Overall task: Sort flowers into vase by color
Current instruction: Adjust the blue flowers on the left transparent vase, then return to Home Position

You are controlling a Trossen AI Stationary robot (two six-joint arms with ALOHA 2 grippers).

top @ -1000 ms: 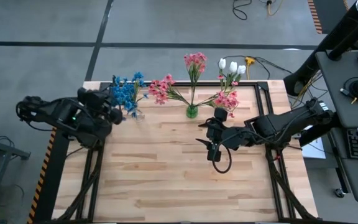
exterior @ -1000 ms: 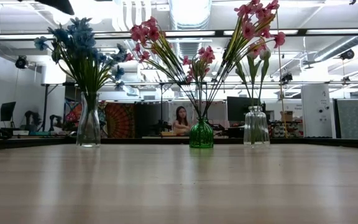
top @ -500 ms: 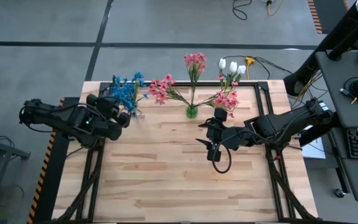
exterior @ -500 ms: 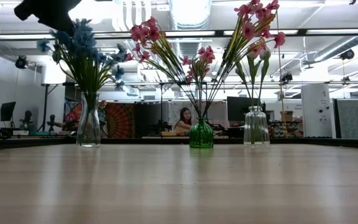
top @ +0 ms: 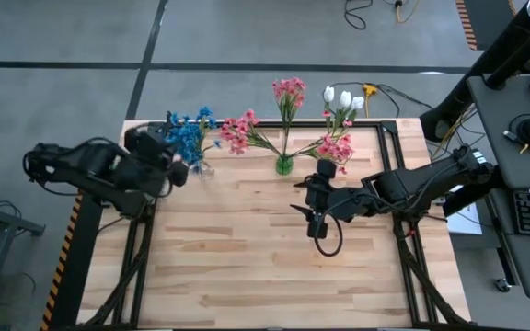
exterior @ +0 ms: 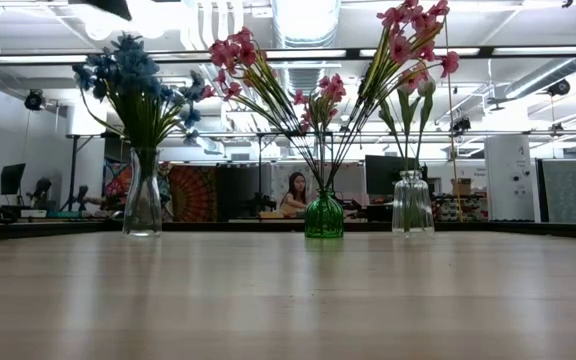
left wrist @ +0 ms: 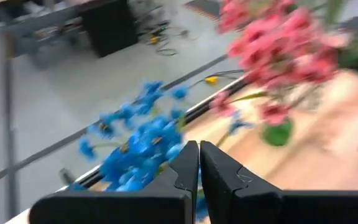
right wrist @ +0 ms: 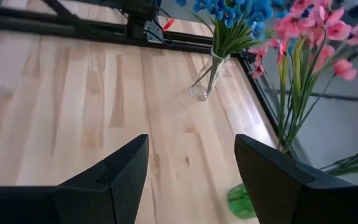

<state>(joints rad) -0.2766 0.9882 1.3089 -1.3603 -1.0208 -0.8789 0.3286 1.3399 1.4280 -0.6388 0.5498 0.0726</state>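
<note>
Blue flowers (top: 187, 136) stand in a clear vase (exterior: 142, 195) at the far left of the table. Pink flowers (top: 288, 92) fan out of a small green vase (exterior: 324, 215) at the far middle. White tulip buds (top: 343, 97) stand in a second clear vase (exterior: 412, 203) to the right. My left gripper (top: 180, 171) hangs shut just beside and above the blue bunch (left wrist: 135, 149), holding nothing. My right gripper (top: 318, 223) hovers open over the middle of the table, nearer than the green vase (right wrist: 244, 202).
A wide stretch of bare wooden tabletop (top: 247, 267) lies on the near side of the three vases. A black frame rail (top: 389, 147) runs along the table's edges. Beyond the far edge, a person (exterior: 293, 192) sits in the room.
My left gripper dipped down toward the blue bunch and the table's middle, then rose again and drew back toward the left edge, staying shut. The blue blossoms swayed a little. My right arm kept still.
</note>
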